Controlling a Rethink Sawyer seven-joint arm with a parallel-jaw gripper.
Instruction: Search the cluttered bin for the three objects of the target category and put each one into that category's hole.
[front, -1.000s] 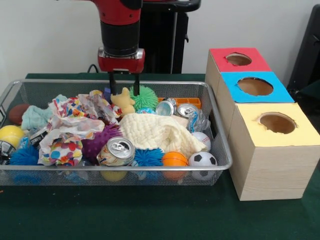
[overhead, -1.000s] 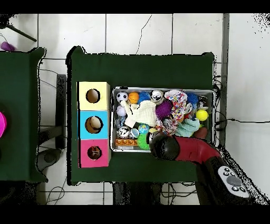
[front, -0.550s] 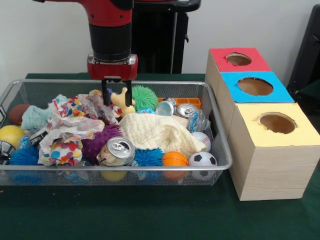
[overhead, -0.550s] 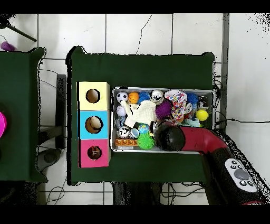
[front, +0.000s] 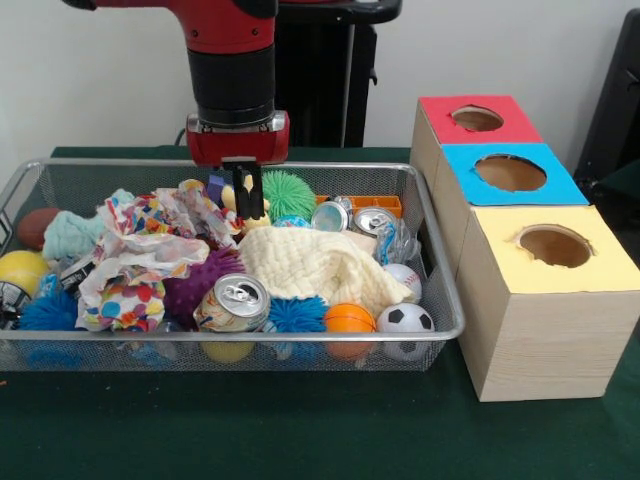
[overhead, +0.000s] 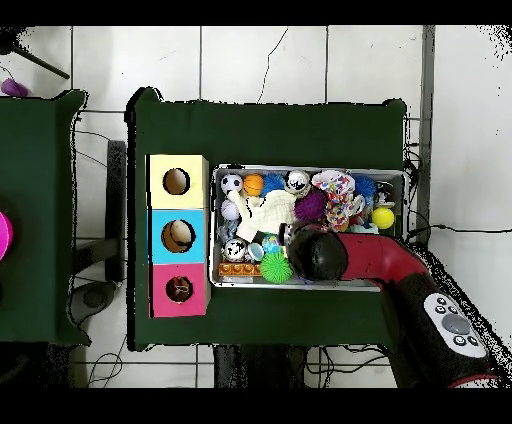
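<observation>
The wire mesh bin (front: 441, 292) is full of mixed clutter. My gripper (front: 247, 205) reaches down into its far middle part, fingers drawn close together on a yellow soft toy (front: 230, 196) that shows beside and below them. A green spiky ball (front: 291, 193) lies just right of the gripper. In the overhead view the arm's head (overhead: 318, 255) covers the gripper and the toy. Three boxes with round holes stand right of the bin: red (front: 477, 120), blue (front: 510, 172) and yellow (front: 553, 245).
Around the gripper lie crumpled patterned paper (front: 150, 245), a cream cloth (front: 320, 265), drink cans (front: 232, 303) (front: 375, 220), a purple spiky ball (front: 195, 285), and an orange ball (front: 349, 318), a soccer ball (front: 405, 320) and a baseball (front: 403, 278) near the front rim.
The gripper shifted left, then back right a little, and its fingers went from spread apart to closed on the yellow soft toy.
</observation>
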